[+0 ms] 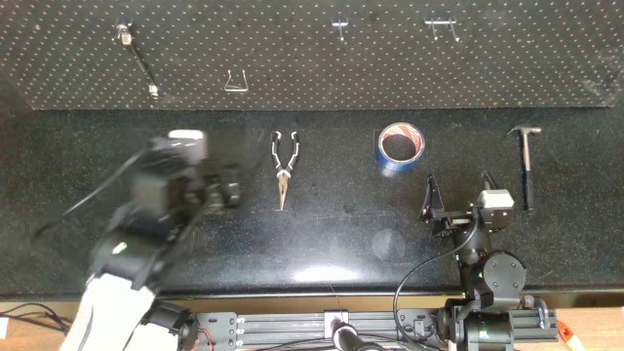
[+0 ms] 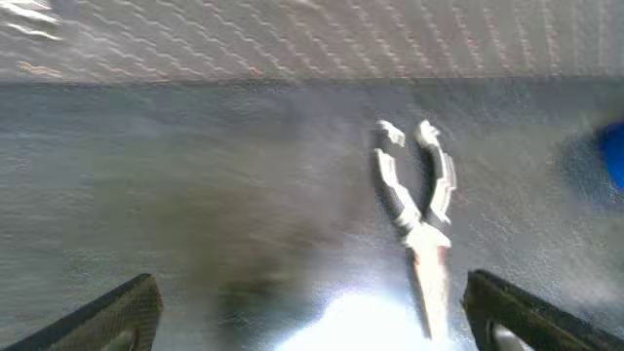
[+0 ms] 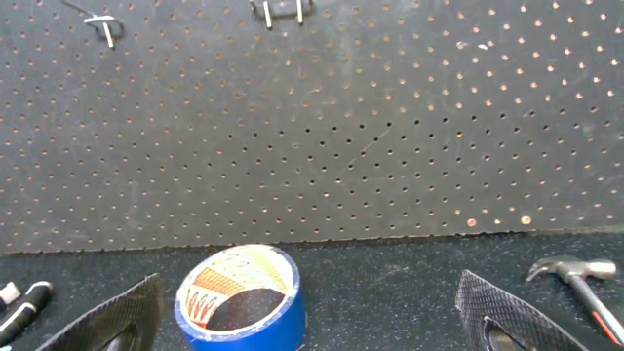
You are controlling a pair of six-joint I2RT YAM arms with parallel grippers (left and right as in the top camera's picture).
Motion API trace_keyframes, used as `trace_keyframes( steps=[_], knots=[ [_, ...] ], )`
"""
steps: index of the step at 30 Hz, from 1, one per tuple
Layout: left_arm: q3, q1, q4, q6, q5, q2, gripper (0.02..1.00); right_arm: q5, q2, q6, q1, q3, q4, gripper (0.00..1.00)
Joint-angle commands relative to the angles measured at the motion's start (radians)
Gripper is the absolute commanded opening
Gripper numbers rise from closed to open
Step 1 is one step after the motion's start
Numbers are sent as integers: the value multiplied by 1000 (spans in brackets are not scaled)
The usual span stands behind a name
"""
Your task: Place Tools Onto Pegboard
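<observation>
Pliers (image 2: 426,234) lie flat on the bench (image 2: 146,195), so the left pincer (image 2: 312,312), spread wide, may skid off them.

The right pincer (image 3: 310,314) hangs low over the dark surface (image 3: 390,278), its two fingers (image 3: 117,317) set wide apart. It faces a pegboard (image 3: 370,127) that rises from the surface's far edge. A roll of blue tape (image 3: 241,297) lies flat on the surface between the fingers, closer to one of them, with its open core turned upward. Outside that finger, two handle tips of the pliers (image 3: 21,300) show on the surface. Outside the other finger lies a hammer (image 3: 575,276), its head pointing toward the pegboard. High on the pegboard sit two metal hooks, a single one (image 3: 100,24) and a double one (image 3: 278,12).
</observation>
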Motion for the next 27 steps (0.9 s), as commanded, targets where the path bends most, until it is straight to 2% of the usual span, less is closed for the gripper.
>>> trace_keyframes(
  steps=[1, 3, 5, 9, 12, 15, 20, 27],
  knots=[
    [2, -269, 156, -378, -77, 251, 996, -8, -7, 14, -3, -4, -3, 976],
    [13, -291, 181, -468, -60, 318, 996, -8, -7, 14, -3, -4, -3, 976],
    [55, -295, 138, -467, -22, 375, 996, -8, -7, 14, -3, -4, -3, 976],
    [194, -294, 16, -465, -42, 512, 996, -8, -7, 14, -3, -4, -3, 974],
    [287, -294, 10, -387, -53, 618, 996, -8, -7, 14, -3, -4, -3, 976],
    [350, -291, -31, -374, -110, 669, 996, -8, -7, 14, -3, -4, -3, 976],
    [356, -235, -17, -374, -109, 730, 993, -8, -7, 14, -3, -4, -3, 976],
    [356, -234, 58, -280, -73, 811, 996, -8, -7, 14, -3, -4, -3, 976]
  ],
)
